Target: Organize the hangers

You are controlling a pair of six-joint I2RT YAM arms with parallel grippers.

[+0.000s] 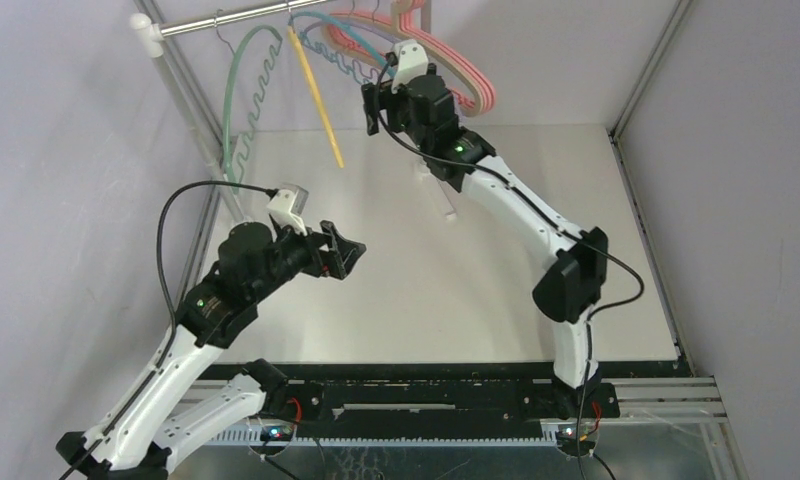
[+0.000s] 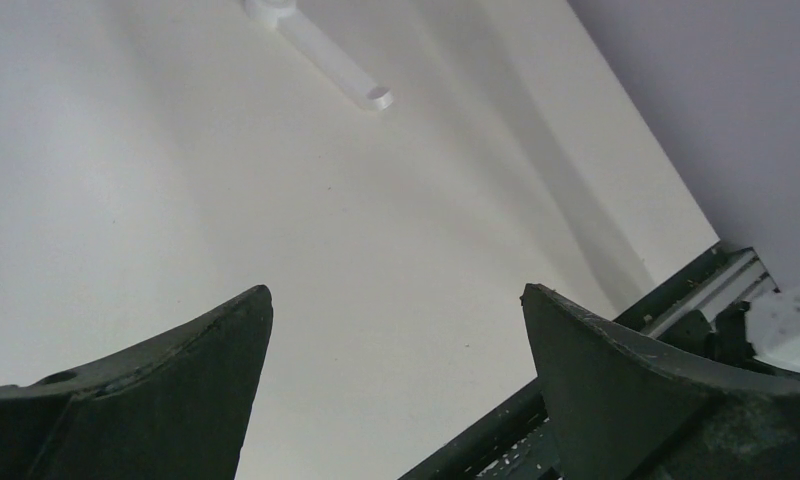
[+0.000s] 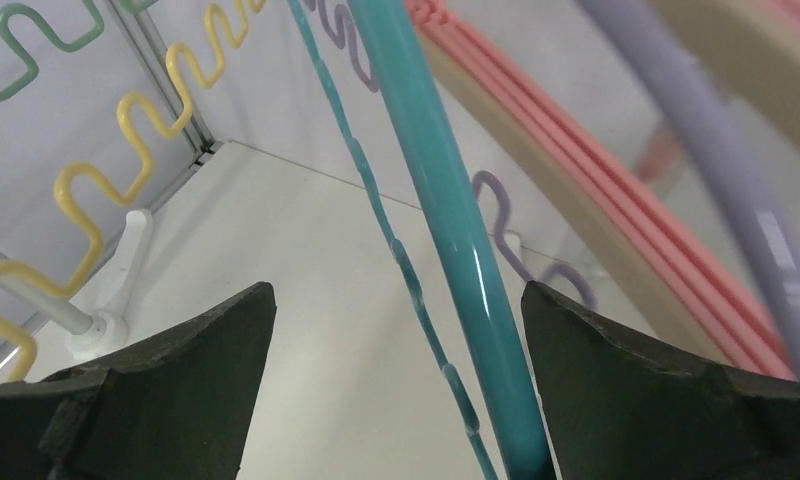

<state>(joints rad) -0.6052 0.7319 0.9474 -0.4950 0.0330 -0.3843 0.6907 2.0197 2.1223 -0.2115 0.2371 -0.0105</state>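
Right wrist, right hand parted, teal hanger between

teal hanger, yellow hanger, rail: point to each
teal hanger [image 3: 446, 220]: right wrist view, thick smooth arm
yellow hanger [image 1: 316, 95]: top view, straight arm
rail [image 1: 226, 19]: top view, middle of bar

Thin curved plastic hangers hang side by side on the straight silver metal rail at twelve o'clock, above the flat white table's far edge. The right gripper is up among them, with the left gripper well apart at nine o'clock.
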